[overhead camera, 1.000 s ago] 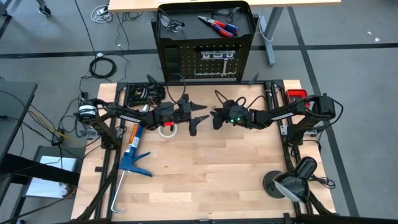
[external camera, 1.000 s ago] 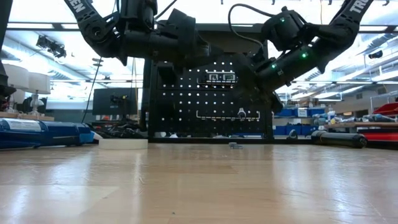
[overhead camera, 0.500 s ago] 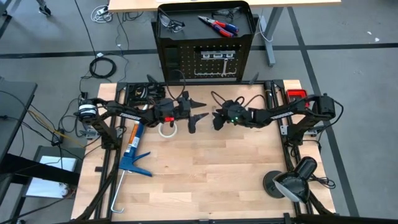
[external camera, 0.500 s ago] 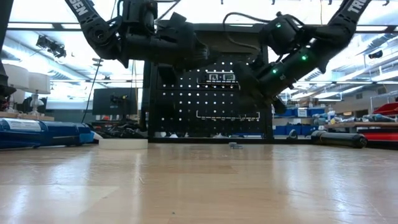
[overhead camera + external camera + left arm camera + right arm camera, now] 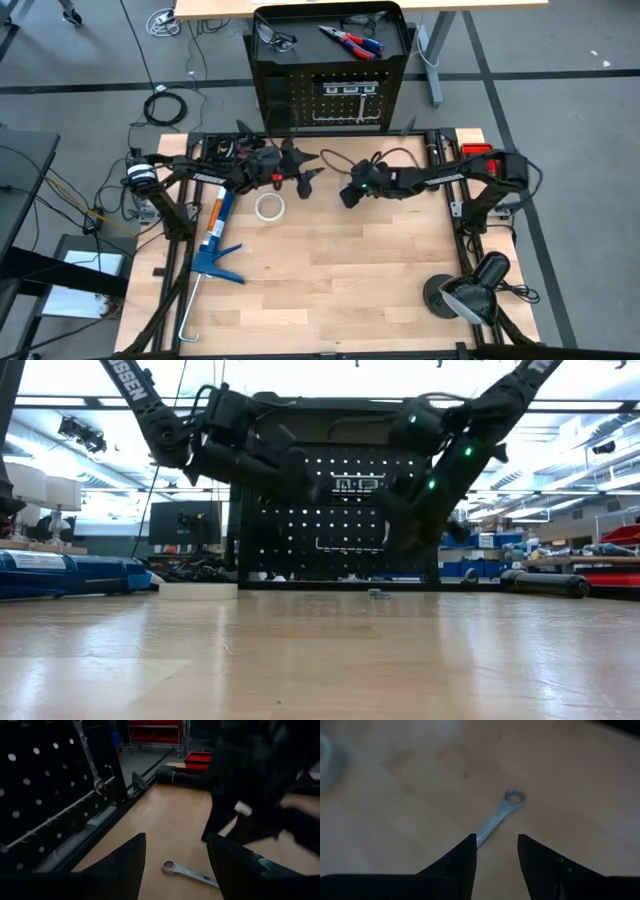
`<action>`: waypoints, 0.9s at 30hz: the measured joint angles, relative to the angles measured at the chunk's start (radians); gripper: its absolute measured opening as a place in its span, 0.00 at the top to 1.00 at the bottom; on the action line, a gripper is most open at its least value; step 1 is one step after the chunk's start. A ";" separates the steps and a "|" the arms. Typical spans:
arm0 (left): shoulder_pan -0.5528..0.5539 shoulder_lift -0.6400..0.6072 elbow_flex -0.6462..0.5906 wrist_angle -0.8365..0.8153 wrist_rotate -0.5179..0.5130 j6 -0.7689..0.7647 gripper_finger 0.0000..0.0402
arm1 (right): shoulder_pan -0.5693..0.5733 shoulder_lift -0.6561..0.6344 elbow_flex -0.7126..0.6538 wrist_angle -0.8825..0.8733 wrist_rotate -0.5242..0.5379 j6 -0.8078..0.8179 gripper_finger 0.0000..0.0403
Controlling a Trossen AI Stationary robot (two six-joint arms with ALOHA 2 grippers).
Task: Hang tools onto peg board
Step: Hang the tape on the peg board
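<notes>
A silver wrench (image 5: 499,816) lies flat on the table (image 5: 340,280), just before the peg board (image 5: 330,95). The right gripper (image 5: 496,851) hovers above it, fingers spread; the left gripper (image 5: 176,861), also spread, waits beside. Rigid, thin and smooth, the wrench likely slips: pinch mid-shank.

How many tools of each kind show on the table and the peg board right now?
Wrenches: 2 (lying wrench, hung wrench)
Caulk guns: 1
Total: 3
</notes>
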 joint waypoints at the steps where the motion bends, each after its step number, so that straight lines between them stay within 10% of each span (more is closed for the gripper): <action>1: 0.005 0.000 -0.011 0.014 0.008 -0.006 0.47 | 0.001 0.029 0.012 0.002 -0.004 -0.001 0.63; 19: 0.080 -0.020 -0.091 0.026 -0.006 -0.089 0.47 | 0.089 0.313 0.439 -0.030 -0.079 -0.205 0.63; 27: 0.101 -0.244 -0.230 0.009 -0.079 -0.057 0.47 | 0.154 0.425 0.525 -0.002 -0.094 -0.428 0.63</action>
